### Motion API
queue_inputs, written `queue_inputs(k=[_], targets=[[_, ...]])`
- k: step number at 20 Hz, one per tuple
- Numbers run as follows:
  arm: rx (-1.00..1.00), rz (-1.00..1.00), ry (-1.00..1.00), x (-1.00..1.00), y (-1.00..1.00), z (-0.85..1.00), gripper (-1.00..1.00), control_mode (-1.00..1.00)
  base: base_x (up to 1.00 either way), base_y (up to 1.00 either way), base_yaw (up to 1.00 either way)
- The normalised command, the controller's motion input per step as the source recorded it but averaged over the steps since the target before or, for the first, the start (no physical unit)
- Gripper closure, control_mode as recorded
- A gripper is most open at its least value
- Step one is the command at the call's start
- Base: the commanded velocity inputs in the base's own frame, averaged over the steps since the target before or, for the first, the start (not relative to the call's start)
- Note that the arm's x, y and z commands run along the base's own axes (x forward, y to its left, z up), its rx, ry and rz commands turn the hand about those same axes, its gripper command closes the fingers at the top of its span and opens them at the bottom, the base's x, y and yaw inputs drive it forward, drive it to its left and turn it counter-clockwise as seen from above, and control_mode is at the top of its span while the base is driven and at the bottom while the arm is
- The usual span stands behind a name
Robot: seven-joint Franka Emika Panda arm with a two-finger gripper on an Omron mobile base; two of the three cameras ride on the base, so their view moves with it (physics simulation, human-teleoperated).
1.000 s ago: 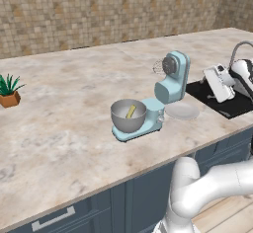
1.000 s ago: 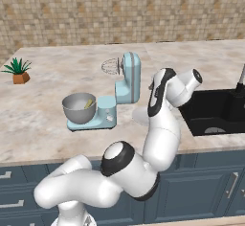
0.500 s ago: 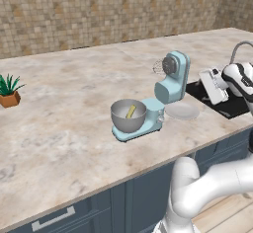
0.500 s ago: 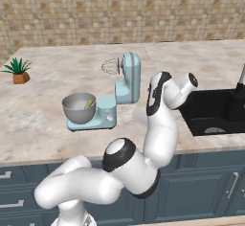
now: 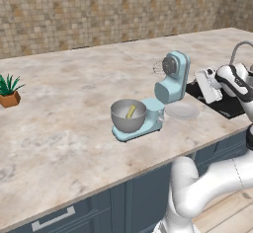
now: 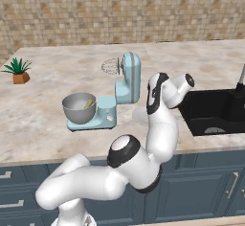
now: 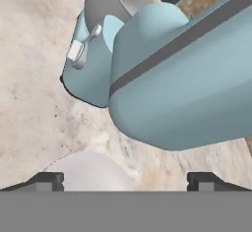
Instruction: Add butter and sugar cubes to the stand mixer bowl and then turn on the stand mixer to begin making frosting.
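tabletop [image 5: 64,128]: marbled stone slab, carries everything below; rigid, no handling concern.
sink [image 6: 215,110]: black basin set into the tabletop at the robot's right, just past the arm; tap [image 5: 237,49] behind it.
mixer [image 5: 170,81]: pale blue, head tilted up and back, whisk [image 6: 111,66] hanging clear of the bowl. Judged heavy and stable on its flat base; not a thing to lift. Only its switch needs touching. A small pale lever [image 7: 78,51] shows on the base side in the hand view; it looks like the control, but I cannot confirm it. Likely a light sideways push, not a pinch.
bowl [image 5: 128,115]: polished grey metal, seated on the mixer base, upright. Smooth and slippery by the look; stays put, serves as target only.
plate [image 5: 182,110]: flat, white, on the tabletop just beside the mixer base on the sink side. No sugar cubes made out on it at this size; cannot tell.
butter [image 5: 131,111]: thin yellow stick, already inside the bowl, leaning on the wall. Soft and greasy; judged done, no further grip needed.
claw [image 7: 125,179]: released, jaws spread wide, nothing between them. Hangs near the mixer's column over the plate edge, pointing at the mixer.
stage (judgement): butter in; sugar cubes unlocated; switch untouched.
risk: wide jaws near the tilted head could knock it if the approach is careless.
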Motion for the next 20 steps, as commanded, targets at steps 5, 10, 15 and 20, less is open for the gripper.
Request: queue_inputs(k=[5,10,15,20], targets=[[0.00,0.00,0.00,0.40,0.01,-0.10,-1.00,-1.00,0.00,0.00,0.00],[0.00,0.01,0.00,0.41,0.10,-0.07,-1.00,-1.00,0.00,0.00,0.00],[0.00,0.14,-0.02,0.06,0.01,0.00,-1.00,-1.00,0.00,0.00,0.00],[0.00,0.20,-0.03,0.00,0.00,0.05,-1.00,-1.00,0.00,0.00,0.00]])
